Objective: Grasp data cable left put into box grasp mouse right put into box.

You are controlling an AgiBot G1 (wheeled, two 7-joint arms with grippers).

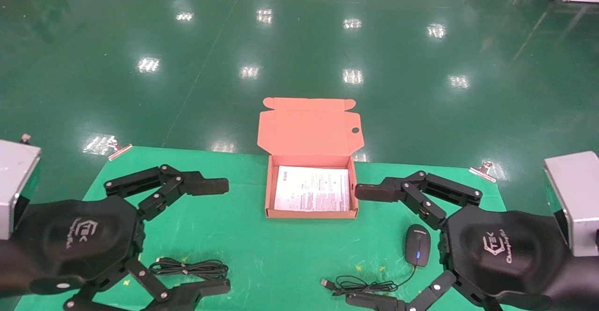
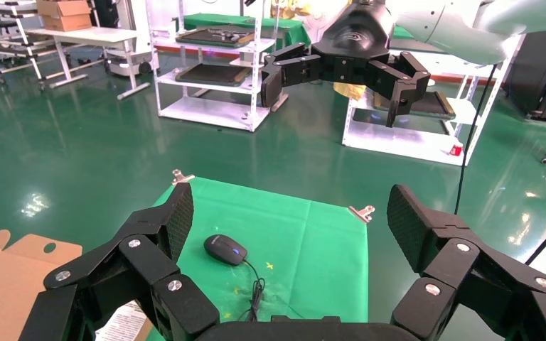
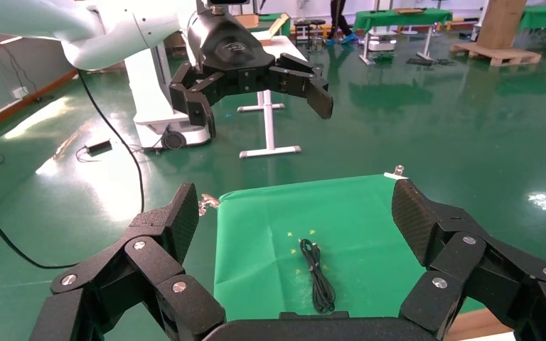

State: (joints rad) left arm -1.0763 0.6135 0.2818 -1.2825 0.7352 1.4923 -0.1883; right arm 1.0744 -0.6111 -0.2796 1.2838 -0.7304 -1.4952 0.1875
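Left gripper (image 1: 213, 236): your jaws are spread wide and empty, held above the table's left side, over the data cable.
Right gripper (image 1: 372, 245): also wide and empty, above the right side, beside the mouse.
Data cable (image 1: 189, 268): you see it bundled flat on the green table cover (image 1: 281, 255), between the left fingers.
Mouse (image 1: 418, 244): on the cover, its cord (image 1: 365, 284) trailing toward you.
Box (image 1: 310, 213): lid open, white sheet (image 1: 312, 189) inside, centred at the far edge.

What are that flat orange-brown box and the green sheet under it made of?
The shallow orange-brown box looks like matte cardboard: folded flaps, cut tabs, a punched hole. The green table cover seems a thin matte cloth or mat, held by metal clips at its corners; which one is unclear.
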